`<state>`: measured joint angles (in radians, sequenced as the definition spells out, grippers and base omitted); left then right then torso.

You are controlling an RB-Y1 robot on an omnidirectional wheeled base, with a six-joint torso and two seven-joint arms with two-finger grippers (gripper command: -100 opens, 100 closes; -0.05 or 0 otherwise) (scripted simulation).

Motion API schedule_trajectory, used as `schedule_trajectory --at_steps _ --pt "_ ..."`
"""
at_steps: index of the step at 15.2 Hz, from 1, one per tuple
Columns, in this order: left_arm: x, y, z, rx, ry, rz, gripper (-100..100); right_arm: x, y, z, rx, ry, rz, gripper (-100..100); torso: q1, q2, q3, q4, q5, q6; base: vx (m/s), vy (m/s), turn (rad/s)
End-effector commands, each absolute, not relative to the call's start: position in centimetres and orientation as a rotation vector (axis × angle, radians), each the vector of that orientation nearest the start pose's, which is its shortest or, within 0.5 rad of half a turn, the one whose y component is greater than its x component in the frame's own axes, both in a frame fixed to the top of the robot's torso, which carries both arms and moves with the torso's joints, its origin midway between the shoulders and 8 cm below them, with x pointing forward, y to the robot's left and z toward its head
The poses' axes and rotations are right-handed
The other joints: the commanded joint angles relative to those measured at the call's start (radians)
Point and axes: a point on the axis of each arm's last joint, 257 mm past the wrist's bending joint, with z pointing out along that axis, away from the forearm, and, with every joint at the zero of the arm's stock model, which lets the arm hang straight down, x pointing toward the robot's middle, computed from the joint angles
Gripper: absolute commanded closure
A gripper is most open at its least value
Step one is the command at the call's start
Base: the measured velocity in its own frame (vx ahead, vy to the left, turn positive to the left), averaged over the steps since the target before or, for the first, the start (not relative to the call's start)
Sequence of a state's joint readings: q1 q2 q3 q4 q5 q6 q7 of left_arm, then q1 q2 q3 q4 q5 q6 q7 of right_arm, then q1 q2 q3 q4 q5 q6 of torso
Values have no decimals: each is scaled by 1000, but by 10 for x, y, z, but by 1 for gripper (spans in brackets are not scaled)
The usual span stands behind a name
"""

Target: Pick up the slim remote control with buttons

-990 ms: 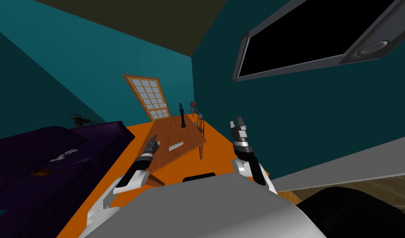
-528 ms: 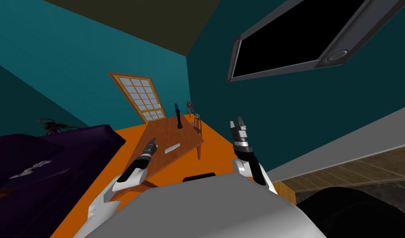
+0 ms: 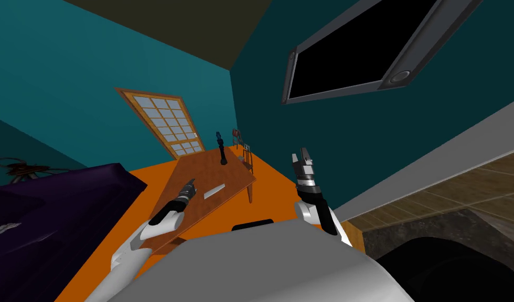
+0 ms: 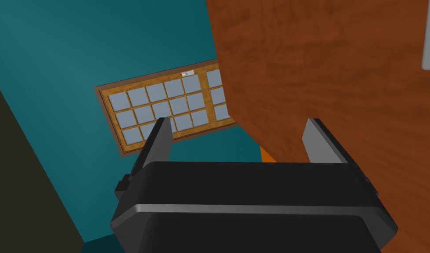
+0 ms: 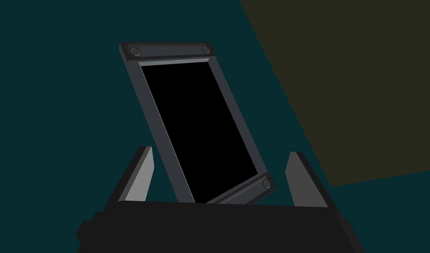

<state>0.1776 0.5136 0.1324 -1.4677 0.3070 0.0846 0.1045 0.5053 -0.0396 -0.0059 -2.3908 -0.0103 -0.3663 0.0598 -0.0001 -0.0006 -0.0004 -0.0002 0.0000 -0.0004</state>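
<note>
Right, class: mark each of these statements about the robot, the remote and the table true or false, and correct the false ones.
1. The remote lies flat on the wooden table. True.
2. The left gripper is shut on the remote. False: its fingers are open, and the remote lies off to one side.
3. The right gripper holds nothing. True.
4. The dark ornament lies toppled on the table. False: it stands upright at the far end.
</note>
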Motion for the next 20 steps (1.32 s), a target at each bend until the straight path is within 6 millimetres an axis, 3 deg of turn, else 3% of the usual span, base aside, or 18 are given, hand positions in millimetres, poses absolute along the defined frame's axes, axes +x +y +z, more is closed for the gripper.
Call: schedule_trajectory --at_steps 1,8,10,12,13,14,20 --pt "459 512 -313 -1502 1285 -778 -100 343 -277 47 633 672 1242 0 0 0 0 0 0 0 6 -8 -183" --pt "439 558 -359 -1690 1290 -645 -100 343 -277 47 633 672 1242 0 0 0 0 0 0 1 8 -3 -151" --pt "437 559 -361 -1697 1291 -638 -100 343 -277 47 633 672 1242 0 0 0 0 0 0 0 4 0 -42" --pt "427 576 -377 -1782 1284 -583 -100 343 -277 47 633 672 1242 0 0 0 0 0 0 1 8 -4 -201" --pt "430 587 -375 -1817 1261 -577 -100 343 -277 47 633 672 1242 0 0 0 0 0 0 1 15 -5 -275" --pt "420 591 -387 -1853 1267 -543 -100 343 -277 47 633 672 1242 0 0 -1 0 0 0 1 17 1 -211" --pt "390 618 -418 -2037 1232 -430 -100 343 -277 47 633 672 1242 0 0 -1 0 0 0 1 12 1 -135"
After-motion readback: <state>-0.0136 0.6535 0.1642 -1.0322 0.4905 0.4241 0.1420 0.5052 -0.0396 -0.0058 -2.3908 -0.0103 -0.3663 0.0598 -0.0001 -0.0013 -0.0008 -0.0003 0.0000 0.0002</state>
